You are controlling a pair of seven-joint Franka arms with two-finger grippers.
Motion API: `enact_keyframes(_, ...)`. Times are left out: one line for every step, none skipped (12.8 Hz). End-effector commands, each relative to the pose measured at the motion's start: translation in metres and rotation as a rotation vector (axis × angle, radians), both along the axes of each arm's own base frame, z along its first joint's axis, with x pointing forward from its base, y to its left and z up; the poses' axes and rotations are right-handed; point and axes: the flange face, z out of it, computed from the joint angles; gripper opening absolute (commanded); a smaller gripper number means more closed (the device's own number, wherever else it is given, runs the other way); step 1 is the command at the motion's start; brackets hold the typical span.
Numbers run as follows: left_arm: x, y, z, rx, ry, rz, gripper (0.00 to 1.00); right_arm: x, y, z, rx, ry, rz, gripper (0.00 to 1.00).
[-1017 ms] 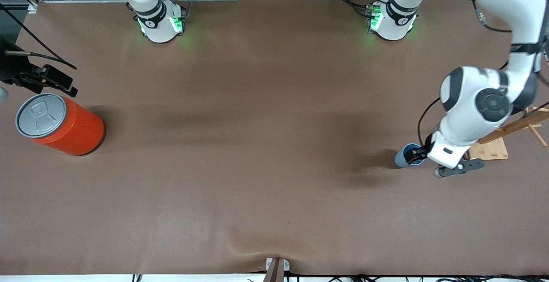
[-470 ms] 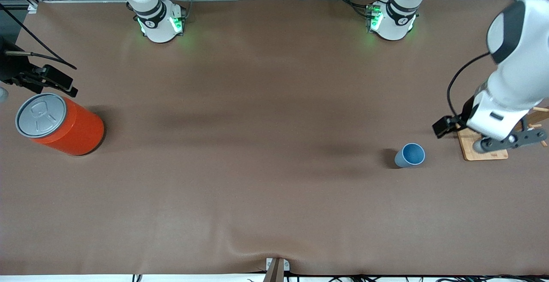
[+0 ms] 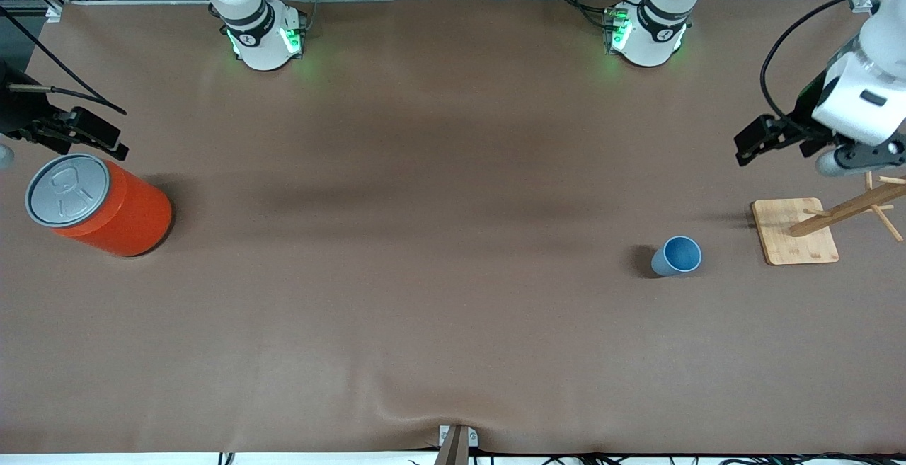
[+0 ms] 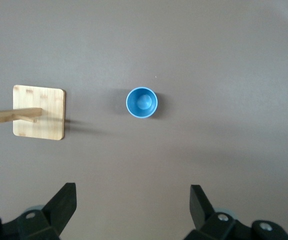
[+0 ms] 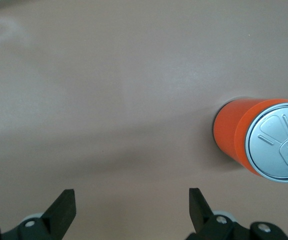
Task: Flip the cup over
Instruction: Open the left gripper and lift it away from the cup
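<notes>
Your cup (image 3: 677, 255) stands mouth-up and free, so the flip looks done: left gripper (image 4: 133, 204) hangs spread above it, right gripper (image 5: 132, 205) waits spread near the orange can (image 3: 99, 205).

The cup (image 3: 677, 255) looks like smooth light-blue plastic with a soft, matt sheen, its inside (image 4: 142, 102) a shade brighter; the table cover (image 3: 439, 253) is a brown matt sheet, faintly rippled and creased near the front edge; the can (image 3: 106, 207) has a glossy orange wall and a brushed grey metal lid (image 5: 280, 148) with embossed marks; the stand's base (image 3: 794, 231) and its pegged post (image 3: 849, 207) are pale, unvarnished-looking wood with visible grain.
</notes>
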Motion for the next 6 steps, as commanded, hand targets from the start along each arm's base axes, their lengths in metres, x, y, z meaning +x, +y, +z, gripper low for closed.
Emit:
enact_keyframes(-0.0064, 0.0043, 0.0, -0.017, 0.02, -0.018, 1.0, -0.0038, -0.0011, 0.0022, 0.003, 0.003, -0.014, 1.0)
enact_keyframes(-0.0087, 0.0041, 0.0033, -0.016, 0.014, -0.022, 1.0, -0.0039, -0.0019, 0.0014, 0.003, 0.004, -0.015, 1.0)
enact_keyframes(-0.0095, 0.0041, 0.0039, -0.015, 0.015, -0.022, 1.0, -0.0038, -0.0019, 0.0021, 0.002, 0.003, -0.014, 1.0)
enact_keyframes(-0.0092, 0.0039, 0.0049, -0.017, 0.011, -0.024, 1.0, -0.0039, -0.0019, 0.0014, 0.002, 0.004, -0.014, 1.0)
enact_keyframes(-0.0091, 0.0039, 0.0056, -0.018, 0.01, -0.029, 1.0, -0.0038, -0.0019, 0.0021, 0.002, 0.003, -0.014, 1.0)
enact_keyframes(-0.0091, 0.0039, 0.0064, -0.018, 0.008, -0.03, 1.0, -0.0038, -0.0019, 0.0022, 0.002, 0.003, -0.014, 1.0)
